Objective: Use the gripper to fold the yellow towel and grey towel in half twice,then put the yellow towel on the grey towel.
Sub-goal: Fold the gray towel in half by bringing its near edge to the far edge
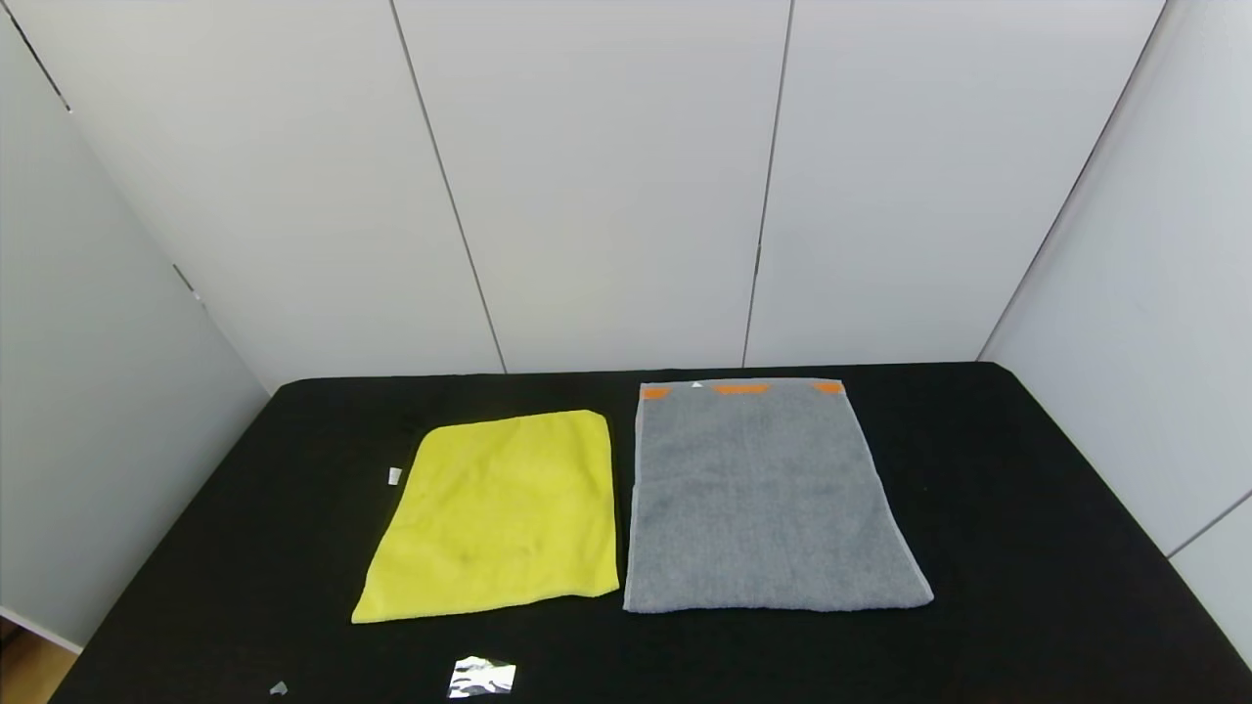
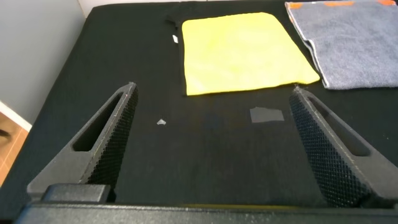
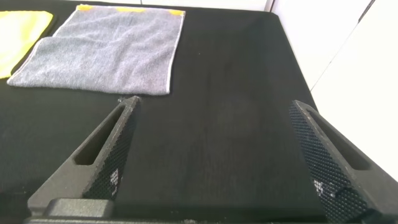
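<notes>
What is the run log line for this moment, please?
yellow microfibre towel: flat | grey terry towel: flat, beside | left pincer, right pincer: open, empty

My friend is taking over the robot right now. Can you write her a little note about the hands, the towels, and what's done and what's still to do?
Left gripper: open, empty, hanging over the black table short of the yellow towel.
Right gripper: open, empty, over bare table near the grey towel.
Towels: both lie flat side by side, yellow on the robot's left, grey on its right, orange marks at the far end.
Done: no folds by the grippers that I can tell.
Left: fold each towel in half twice, then put yellow on grey.
</notes>
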